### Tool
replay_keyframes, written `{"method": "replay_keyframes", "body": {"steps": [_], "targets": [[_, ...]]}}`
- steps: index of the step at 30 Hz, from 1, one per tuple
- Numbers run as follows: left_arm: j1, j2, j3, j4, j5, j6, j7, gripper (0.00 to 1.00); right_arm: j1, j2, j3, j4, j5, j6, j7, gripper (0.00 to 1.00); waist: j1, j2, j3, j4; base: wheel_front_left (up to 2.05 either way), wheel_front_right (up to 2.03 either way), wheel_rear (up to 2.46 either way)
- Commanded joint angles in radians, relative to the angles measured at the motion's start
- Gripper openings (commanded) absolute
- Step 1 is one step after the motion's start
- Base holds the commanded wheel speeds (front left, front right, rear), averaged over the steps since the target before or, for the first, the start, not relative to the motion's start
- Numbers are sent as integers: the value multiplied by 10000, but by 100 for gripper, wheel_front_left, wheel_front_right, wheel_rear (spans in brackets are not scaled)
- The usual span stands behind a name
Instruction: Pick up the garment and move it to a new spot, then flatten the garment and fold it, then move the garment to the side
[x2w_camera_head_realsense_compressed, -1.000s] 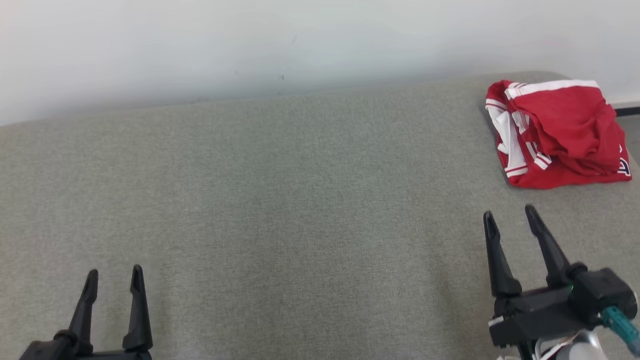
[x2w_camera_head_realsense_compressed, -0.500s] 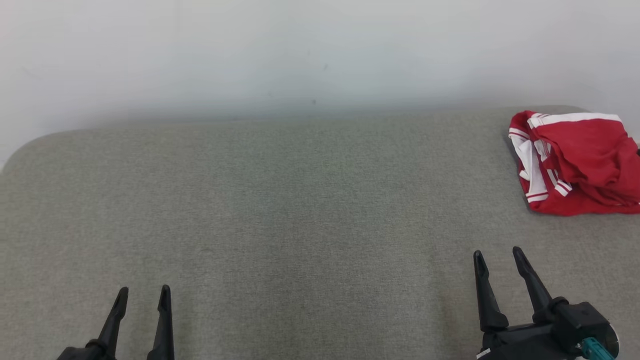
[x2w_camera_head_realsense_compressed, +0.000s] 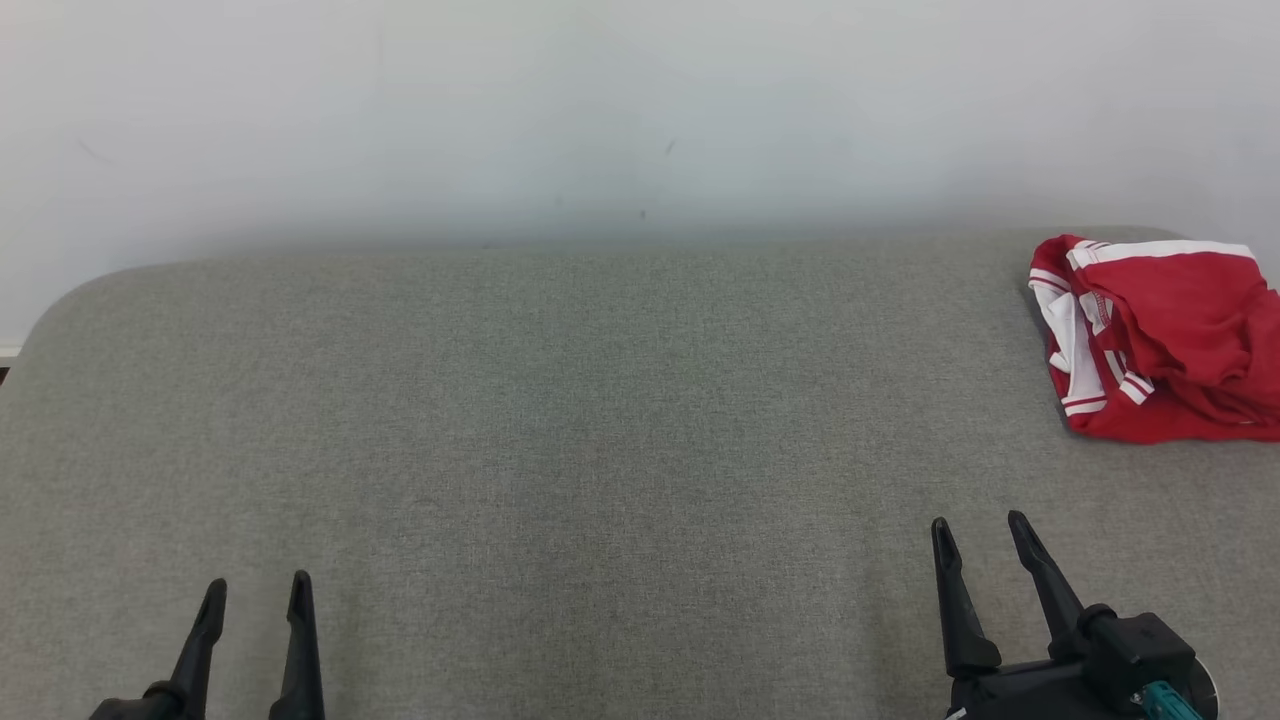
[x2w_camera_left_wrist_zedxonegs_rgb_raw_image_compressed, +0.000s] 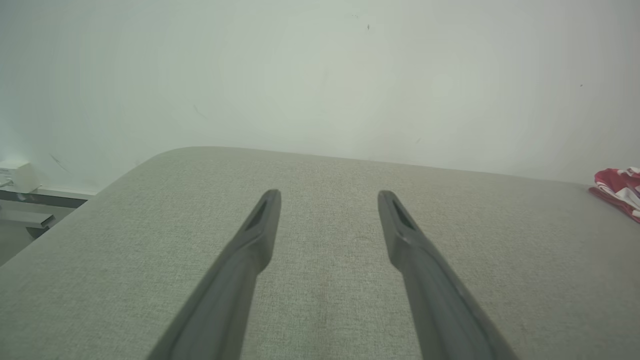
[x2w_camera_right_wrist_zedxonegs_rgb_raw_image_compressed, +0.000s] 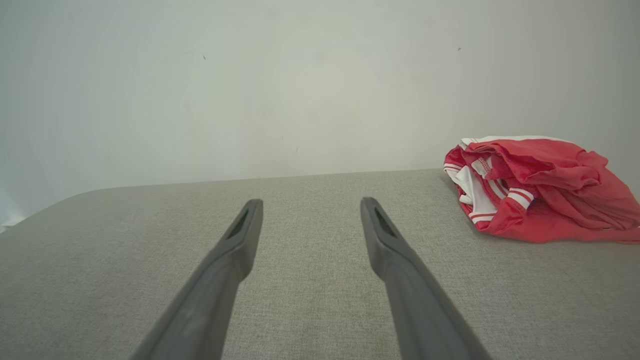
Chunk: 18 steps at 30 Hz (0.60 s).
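Note:
The garment is red with white stripes and lies in a folded, slightly rumpled bundle at the far right of the grey fabric surface. In the right wrist view the garment sits up and to the right of the fingers, and a corner of it shows at the right edge of the left wrist view. My right gripper is open and empty, low at the right, well short of the bundle. At the lower left my left gripper is open with nothing in it.
A pale wall runs behind the surface. The surface has a rounded corner at its far left. A white object on a ledge stands beyond that end.
The head camera has tilted up and turned left, so the wall takes more of the picture and the surface's left corner has come in. Both grippers sit lower in view, still open.

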<state>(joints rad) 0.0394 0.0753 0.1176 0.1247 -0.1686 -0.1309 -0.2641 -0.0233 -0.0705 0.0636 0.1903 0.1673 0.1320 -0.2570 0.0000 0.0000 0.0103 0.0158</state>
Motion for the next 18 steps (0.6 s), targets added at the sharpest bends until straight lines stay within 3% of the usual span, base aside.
{"method": "replay_keyframes", "body": {"steps": [1, 5, 6, 10, 18], "targets": [[-109, -29, 70, -3, 59, 44, 8, 100, 11, 34, 5, 30, 0, -34, -63, 100, 0, 0, -4, 8, 0, 0, 0], [-152, -98, 303, -37, 5, 81, 8, 100, 26, 46, 20, 90, -14, -34, -77, 100, 0, 0, -14, 23, 0, 0, 0], [-99, -81, 289, -4, -9, 71, 2, 0, 12, 18, 15, 100, 5, 0, -25, 0, 0, 0, -15, 22, 0, 0, 0], [13, -152, 291, 362, -106, 72, 46, 0, 186, 19, 34, 420, 110, 0, 41, 0, 0, 0, -16, 21, 0, 0, 0], [-208, -160, 311, 505, -1679, 64, 515, 0, 74, -18, -95, 414, 1769, -2, 389, 0, 0, 0, -19, 10, 0, 0, 0]]}}
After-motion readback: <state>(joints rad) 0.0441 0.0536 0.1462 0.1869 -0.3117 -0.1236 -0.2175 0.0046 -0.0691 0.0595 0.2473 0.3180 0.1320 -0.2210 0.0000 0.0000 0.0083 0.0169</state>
